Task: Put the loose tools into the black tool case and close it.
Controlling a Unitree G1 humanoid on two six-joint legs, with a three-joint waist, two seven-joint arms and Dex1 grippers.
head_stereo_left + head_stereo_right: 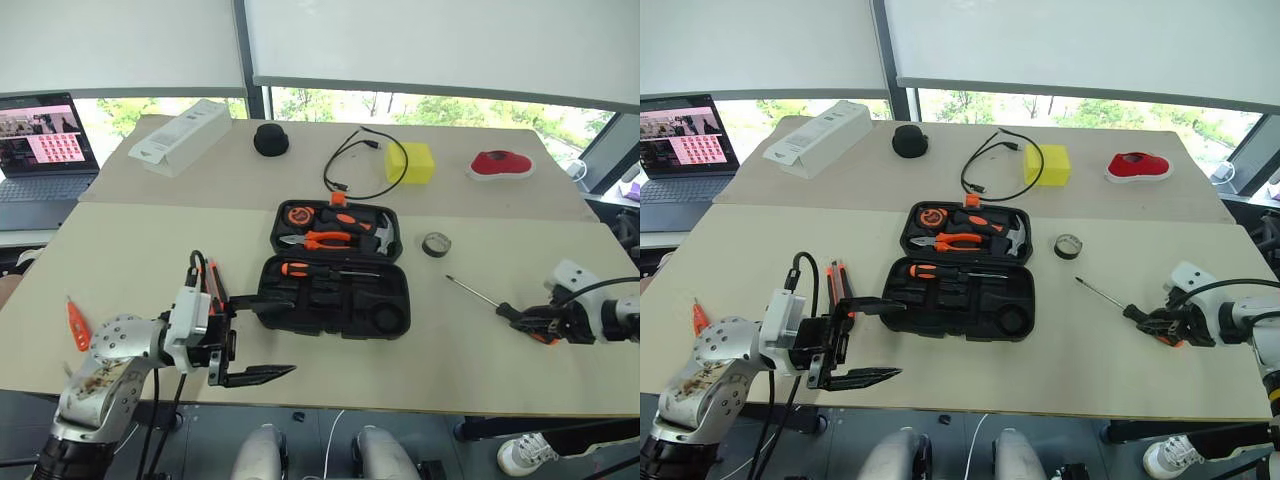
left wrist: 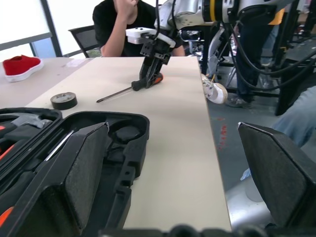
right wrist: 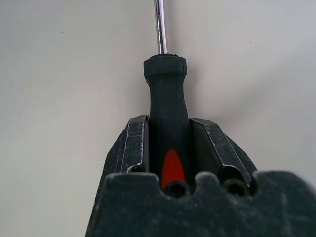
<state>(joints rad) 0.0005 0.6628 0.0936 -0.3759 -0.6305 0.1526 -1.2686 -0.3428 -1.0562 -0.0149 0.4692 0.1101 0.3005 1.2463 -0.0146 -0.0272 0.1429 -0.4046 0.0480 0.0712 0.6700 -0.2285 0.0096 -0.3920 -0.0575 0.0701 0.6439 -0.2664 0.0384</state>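
**Right gripper on screwdriver, case open mid-table**

- Beige table (image 1: 120, 270), 2 tops butted together, spanning the whole scene.
- Black tool case (image 1: 335, 300) lying open at table centre, lid half away from the robot. Inside: pliers (image 1: 322, 239), hammer (image 1: 378, 232), tape measure (image 1: 298, 214) in the far half; 1 orange-handled screwdriver (image 1: 315, 270) slotted in the near half.
- Laptop (image 1: 45, 150) far left, screen lit.
- White long box (image 1: 182, 136) far left, beside the laptop.
- Left gripper (image 1: 262, 338) hanging just off the near left corner of the case, pointing toward it, jaws spread wide, nothing between them.
- Right gripper (image 3: 168, 133) at the table's right edge, jaws pinching the black handle of a steel-shaft screwdriver (image 1: 478, 294); shaft lying on the table, tip pointing toward the case, well apart from it.
- Red shoe (image 1: 501, 164) far right; yellow block (image 1: 410, 162) and black cable (image 1: 352, 160) behind the case.
- Utility knife (image 1: 213, 285) just left of the case, partly behind the left wrist.
- Black tape roll (image 1: 436, 244) right of the case lid.
- Small orange tester screwdriver (image 1: 77, 324) near the left table edge.
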